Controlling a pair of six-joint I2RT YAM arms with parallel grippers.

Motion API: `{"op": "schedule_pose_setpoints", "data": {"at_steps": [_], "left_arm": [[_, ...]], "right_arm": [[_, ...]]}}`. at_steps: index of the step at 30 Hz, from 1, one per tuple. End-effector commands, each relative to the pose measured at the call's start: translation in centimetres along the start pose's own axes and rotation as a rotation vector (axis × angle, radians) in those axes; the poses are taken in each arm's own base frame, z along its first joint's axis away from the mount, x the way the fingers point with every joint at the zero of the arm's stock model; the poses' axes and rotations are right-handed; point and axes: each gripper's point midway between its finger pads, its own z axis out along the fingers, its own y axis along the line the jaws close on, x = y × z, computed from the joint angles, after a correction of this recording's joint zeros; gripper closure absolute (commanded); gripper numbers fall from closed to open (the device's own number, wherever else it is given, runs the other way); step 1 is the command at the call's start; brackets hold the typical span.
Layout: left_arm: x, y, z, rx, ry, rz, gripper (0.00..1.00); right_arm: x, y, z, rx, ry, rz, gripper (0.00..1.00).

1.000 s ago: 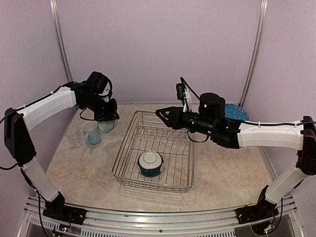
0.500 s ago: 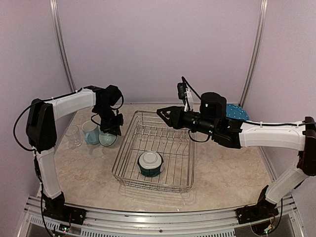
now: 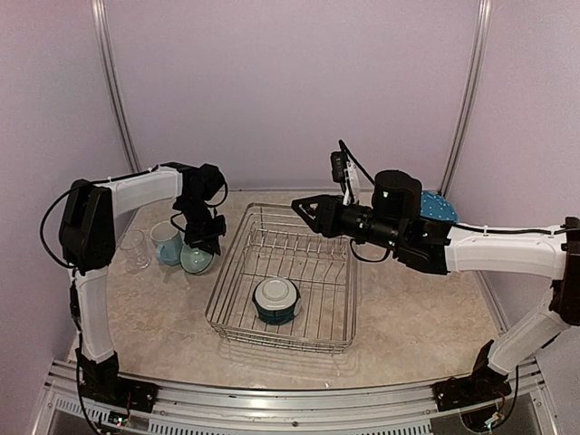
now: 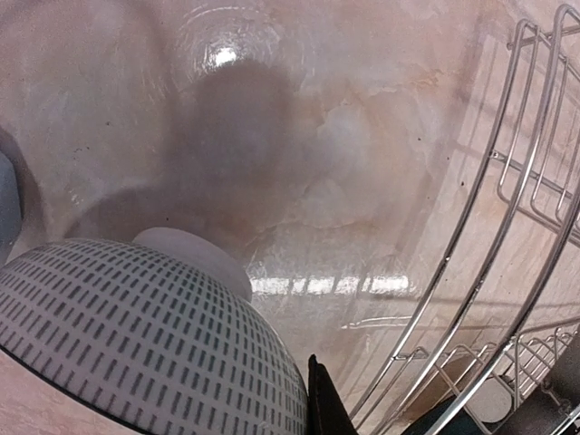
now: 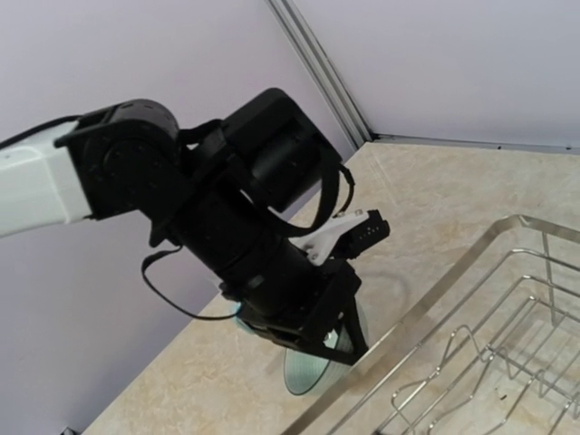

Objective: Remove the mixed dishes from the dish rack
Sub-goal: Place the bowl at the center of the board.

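The silver wire dish rack (image 3: 237, 272) stands mid-table with one teal bowl (image 3: 275, 300) upside down in it. My left gripper (image 3: 202, 241) is shut on the rim of the other teal bowl (image 3: 194, 260). It holds that bowl tilted on edge, low over the table left of the rack, next to the light blue mug (image 3: 166, 245) and the clear glass (image 3: 134, 251). The left wrist view shows the bowl's patterned outside (image 4: 154, 353), one fingertip (image 4: 319, 403) and the rack's wires (image 4: 471, 236). My right gripper (image 3: 304, 211) hovers empty over the rack's far edge and looks open. The yellow-orange plates are out of view.
The blue plate (image 3: 437, 207) lies on the table at the back right, behind my right arm. The right wrist view shows my left gripper (image 5: 349, 340), its bowl (image 5: 308, 373) and the rack's rim (image 5: 435, 292). Lilac walls close in on three sides.
My left gripper has come down with the teal bowl, from above the mug to low beside it. My right arm has drifted slightly right.
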Motion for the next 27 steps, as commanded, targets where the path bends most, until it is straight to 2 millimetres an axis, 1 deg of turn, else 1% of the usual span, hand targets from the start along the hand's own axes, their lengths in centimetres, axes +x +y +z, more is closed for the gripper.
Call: {"op": "schedule_pose_setpoints", "data": {"at_steps": [1, 7, 10, 15, 18, 27], "left_arm": [[-0.6, 0.0, 0.0, -0.005, 0.002, 0.013, 0.93], [-0.8, 0.4, 0.8, -0.017, 0.023, 0.004, 0.90], [-0.8, 0.6, 0.9, -0.029, 0.021, 0.006, 0.88], [-0.8, 0.6, 0.9, -0.030, 0.024, 0.009, 0.80], [-0.8, 0.4, 0.8, -0.026, 0.022, 0.013, 0.79], [-0.7, 0.3, 0.5, -0.018, 0.021, 0.016, 0.73]], "right_arm": [[-0.7, -0.3, -0.9, 0.011, -0.021, 0.005, 0.64], [-0.6, -0.3, -1.2, 0.015, -0.020, 0.010, 0.64], [-0.5, -0.4, -1.3, 0.020, -0.016, 0.011, 0.64], [-0.3, -0.6, -1.4, 0.030, -0.010, 0.013, 0.64], [-0.1, -0.8, -1.3, 0.036, -0.002, 0.013, 0.64], [1.5, -1.8, -0.3, 0.078, 0.070, 0.009, 0.63]]}}
